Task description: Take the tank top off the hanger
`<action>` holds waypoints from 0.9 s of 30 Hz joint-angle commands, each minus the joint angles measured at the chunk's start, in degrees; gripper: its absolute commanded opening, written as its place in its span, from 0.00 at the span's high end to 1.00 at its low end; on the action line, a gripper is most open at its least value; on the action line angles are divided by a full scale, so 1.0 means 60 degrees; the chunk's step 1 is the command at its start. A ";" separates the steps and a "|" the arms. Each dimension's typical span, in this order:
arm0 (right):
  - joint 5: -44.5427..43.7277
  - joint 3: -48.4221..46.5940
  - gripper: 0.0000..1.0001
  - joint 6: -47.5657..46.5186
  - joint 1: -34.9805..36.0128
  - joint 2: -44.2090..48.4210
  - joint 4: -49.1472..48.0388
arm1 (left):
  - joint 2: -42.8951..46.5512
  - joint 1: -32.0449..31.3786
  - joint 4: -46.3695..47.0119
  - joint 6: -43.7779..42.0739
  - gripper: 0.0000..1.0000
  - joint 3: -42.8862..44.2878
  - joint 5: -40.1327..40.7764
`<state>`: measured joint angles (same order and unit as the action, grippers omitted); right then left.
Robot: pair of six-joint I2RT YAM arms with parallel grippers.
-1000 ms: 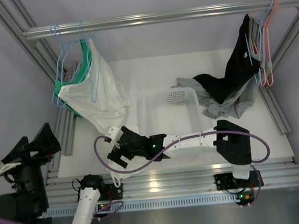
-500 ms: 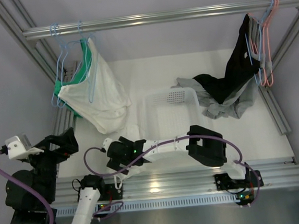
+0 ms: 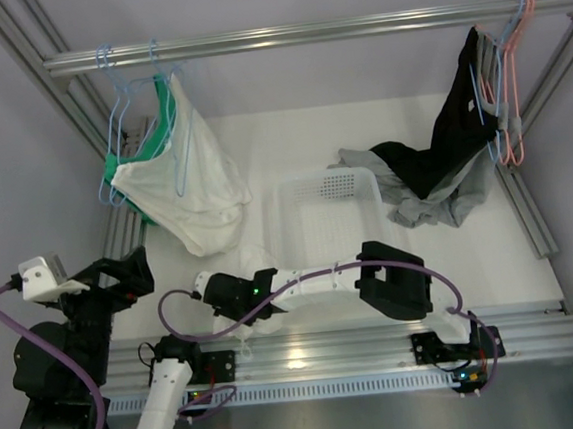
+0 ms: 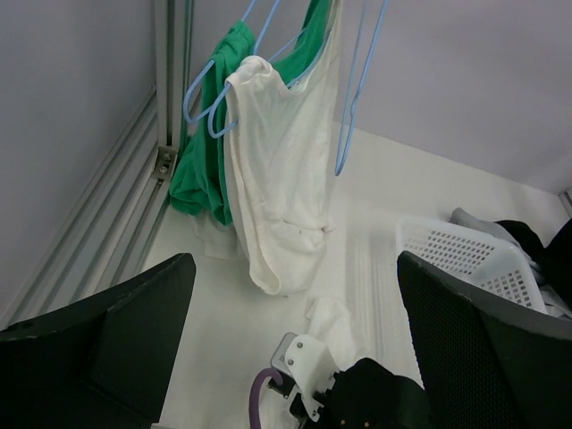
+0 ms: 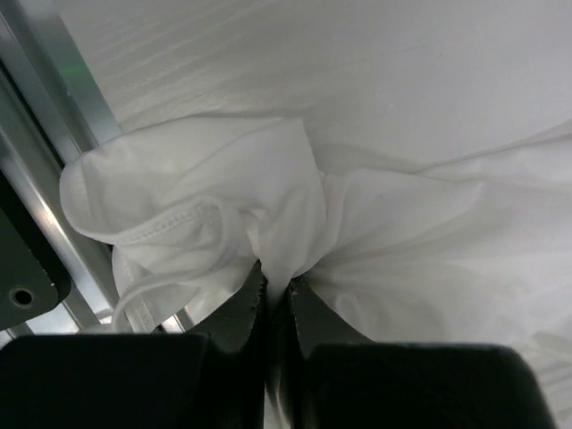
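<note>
Right tool [image 5: 277, 281] has come down toward the near left of the surface [image 3: 260, 137] and snapped shut. A second ago its jaws were spread wide over the cloth; now they're pinched tight on a bunched fold of the tank top [image 5: 268, 206]. The left arm has shifted too, with its wrist lowered and a bit inward compared to before.

So the tank top is off the hanger [image 4: 343, 143]. It's lying crumpled on the surface near the front rail, just left of the white mesh basket [image 3: 326, 211] and right below the bottom edge of the hanging cream-white garment [image 3: 200, 197]. From the right wrist view you can see the hem curling up on the left side of the pinch, and the rest of the cloth spreads flat to the right.

The light-blue hanger is up on the rail [image 3: 331, 32] at the far left, dangling in front of the cream-white garment, with a green garment [image 3: 163, 125] behind.

Left tool [image 3: 116, 278] hovers at the left edge, well apart from the cloth, with its jaws fully spread and nothing between them.

Over on the right, a black garment [image 3: 442, 151] hangs off the hangers there, including a pink hanger [image 3: 520, 74], and droops onto a grey garment [image 3: 406, 204] beside the basket.
</note>
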<state>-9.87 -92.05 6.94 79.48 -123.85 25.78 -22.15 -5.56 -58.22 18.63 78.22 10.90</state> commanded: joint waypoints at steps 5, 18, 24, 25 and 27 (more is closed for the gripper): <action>0.0765 0.0720 1.00 -0.0147 0.0434 0.2852 -0.1391 | 0.0352 -0.0010 0.0020 -0.0293 0.01 -0.0408 -0.0512; -0.1458 0.0870 1.00 -0.0921 0.0596 0.6431 -0.2115 | 0.1304 -0.0010 0.0020 -0.0088 0.01 -0.1316 -0.0922; -0.3450 0.0182 1.00 -0.2210 0.0479 0.7414 -0.1515 | 0.0925 -0.0010 0.0020 -0.0102 0.01 -0.1989 -0.2370; -0.3772 0.0036 1.00 -0.2371 0.0304 0.7545 -0.1281 | 0.0880 -0.0010 0.0035 -0.0117 0.01 -0.2121 -0.2634; -0.4214 -0.0083 1.00 -0.2417 -0.0134 0.7648 -0.0915 | 0.0705 0.0004 0.0180 -0.0321 0.01 -0.2733 -0.3599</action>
<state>-26.65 -88.33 -3.90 81.21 -81.80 17.65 -15.25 -5.56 -58.22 17.82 65.63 -1.85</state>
